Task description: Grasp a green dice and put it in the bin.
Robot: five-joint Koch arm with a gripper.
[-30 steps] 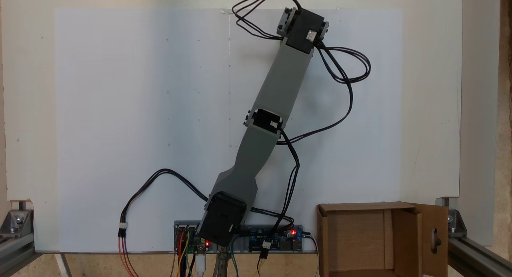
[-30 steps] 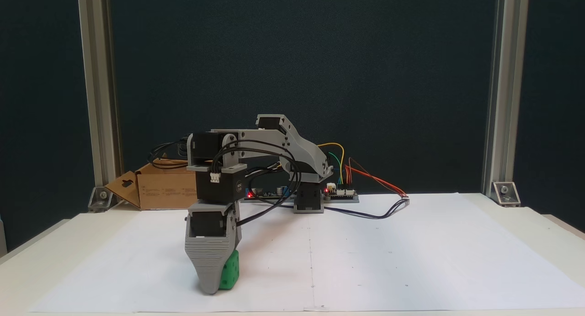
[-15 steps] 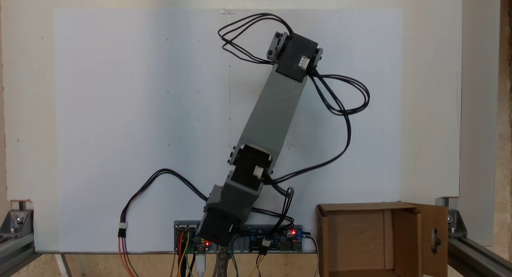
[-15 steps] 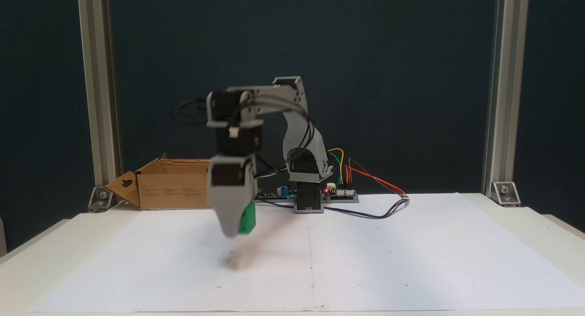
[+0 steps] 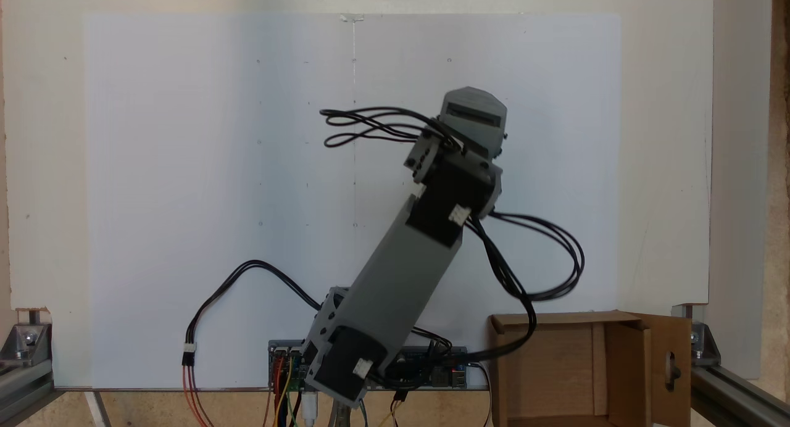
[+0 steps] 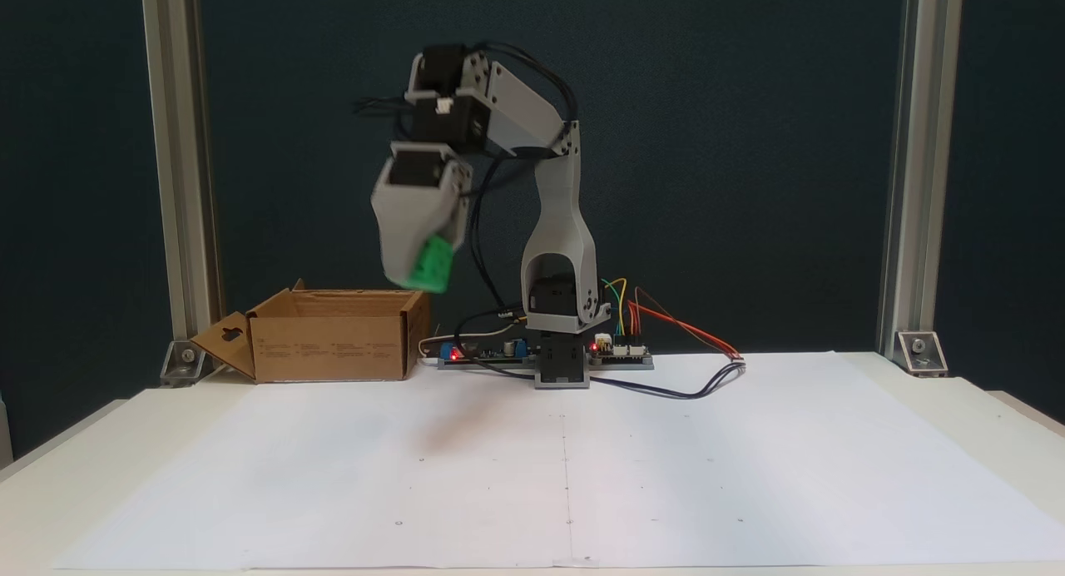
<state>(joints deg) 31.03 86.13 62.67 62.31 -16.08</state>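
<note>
My gripper [image 6: 413,275] hangs high above the table, tilted, shut on the green dice [image 6: 430,265]. The dice shows as a bright green cube at the grey fingers' lower end, slightly blurred. It is up in the air, over the white paper, still well short of the bin [image 6: 333,339], a brown cardboard box with upright flaps at the left. From above, the gripper [image 5: 472,109] appears as a grey block over the white paper, and it hides the dice. There the bin [image 5: 626,365] stands at the lower right, open and holding nothing that I can see.
A white paper sheet [image 6: 707,468] covers the table. The arm's base and circuit boards [image 6: 620,353] with coloured wires sit at the back edge beside the bin. Black cables [image 5: 549,254] loop off the arm. Aluminium posts [image 6: 170,185] stand at the corners.
The gripper has lifted the dice off the paper, risen high and pulled back toward the base and the bin. The arm has folded upright.
</note>
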